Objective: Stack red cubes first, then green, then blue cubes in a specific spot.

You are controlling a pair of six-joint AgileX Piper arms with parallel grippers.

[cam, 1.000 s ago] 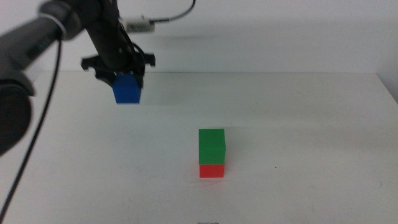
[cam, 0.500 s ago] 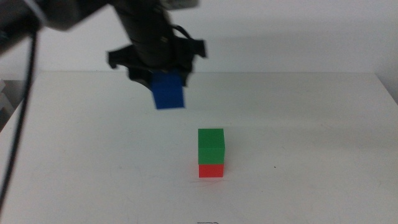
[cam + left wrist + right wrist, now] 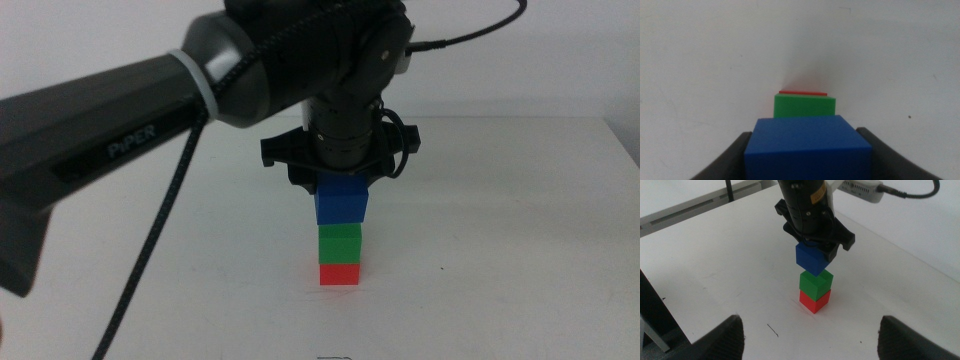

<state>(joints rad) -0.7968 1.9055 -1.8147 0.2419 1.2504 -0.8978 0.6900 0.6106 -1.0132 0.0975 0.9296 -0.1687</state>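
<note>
- holding the blue cube (image 3: 341, 203) pinched between the jaws of the left gripper (image 3: 340, 192), just above the green cube (image 3: 339, 241), a slight gap showing in the right wrist view.
- sat already on the red cube (image 3: 339, 274), that green one, on the white table (image 3: 500, 200).
- judged the last step: needed squaring over the green top (blue looked a bit skewed), lowering, then release.
- waited well back, jaws spread and empty: right gripper (image 3: 810, 335).
</note>
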